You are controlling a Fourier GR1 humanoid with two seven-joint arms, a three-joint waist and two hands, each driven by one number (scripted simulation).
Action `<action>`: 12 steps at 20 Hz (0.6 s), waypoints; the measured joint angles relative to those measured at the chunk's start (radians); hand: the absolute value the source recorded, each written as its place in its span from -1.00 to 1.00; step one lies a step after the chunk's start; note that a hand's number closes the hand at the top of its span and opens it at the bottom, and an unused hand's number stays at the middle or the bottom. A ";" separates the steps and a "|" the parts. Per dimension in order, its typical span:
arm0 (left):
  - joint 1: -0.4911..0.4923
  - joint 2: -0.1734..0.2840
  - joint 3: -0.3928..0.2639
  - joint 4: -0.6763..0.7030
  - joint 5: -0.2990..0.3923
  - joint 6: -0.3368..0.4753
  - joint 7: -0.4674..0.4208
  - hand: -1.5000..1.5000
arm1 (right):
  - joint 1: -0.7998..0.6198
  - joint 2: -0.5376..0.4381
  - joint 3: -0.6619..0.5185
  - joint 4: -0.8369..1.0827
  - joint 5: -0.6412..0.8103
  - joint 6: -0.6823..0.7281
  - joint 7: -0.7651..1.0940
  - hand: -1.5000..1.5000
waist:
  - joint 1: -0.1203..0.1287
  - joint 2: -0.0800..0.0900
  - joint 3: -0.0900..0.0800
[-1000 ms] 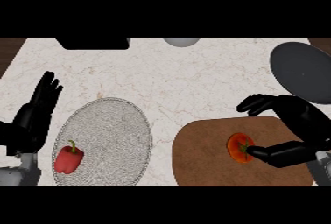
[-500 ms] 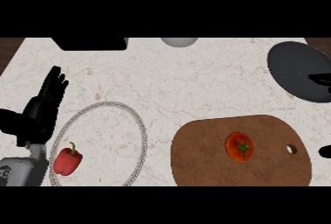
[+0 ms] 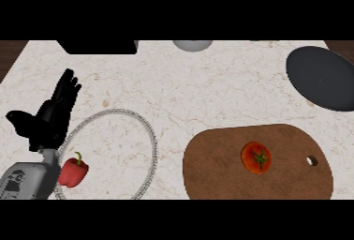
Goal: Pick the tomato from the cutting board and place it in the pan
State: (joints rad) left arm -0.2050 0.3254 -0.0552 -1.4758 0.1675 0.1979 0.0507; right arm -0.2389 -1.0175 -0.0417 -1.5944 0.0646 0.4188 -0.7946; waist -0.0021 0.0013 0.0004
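Near the left edge of the pale marble worktop (image 3: 207, 79), the black left robot hand (image 3: 50, 117) is released, fingers straight and pointing up, holding nothing. Just beside it lies a plate with a beaded grey rim (image 3: 151, 140), carrying a red bell pepper (image 3: 72, 171) at its left side. Towards the front right corner, the brown oval wooden cutting board (image 3: 214, 173) bears the red tomato (image 3: 256, 158), well apart from the dark round pan (image 3: 321, 77) at the right edge. The right robot hand is out of sight.
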 measured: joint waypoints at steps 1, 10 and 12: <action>0.006 -0.004 0.002 0.005 -0.003 -0.003 -0.011 0.00 | 0.002 0.001 0.002 -0.029 0.004 -0.006 0.011 -1.00 | 0.000 -0.001 0.000; -0.020 -0.020 0.013 0.029 -0.026 -0.012 0.002 0.00 | -0.003 0.002 0.071 -0.169 -0.017 0.045 0.095 -1.00 | 0.001 -0.002 -0.001; -0.027 -0.012 0.026 0.037 -0.019 -0.024 0.004 0.00 | 0.032 0.005 0.089 -0.217 -0.009 0.043 0.093 -1.00 | -0.003 -0.002 -0.001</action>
State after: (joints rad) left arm -0.2319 0.3130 -0.0289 -1.4383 0.1480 0.1736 0.0549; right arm -0.2073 -1.0125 0.0478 -1.8115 0.0560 0.4615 -0.7018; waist -0.0048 -0.0011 -0.0003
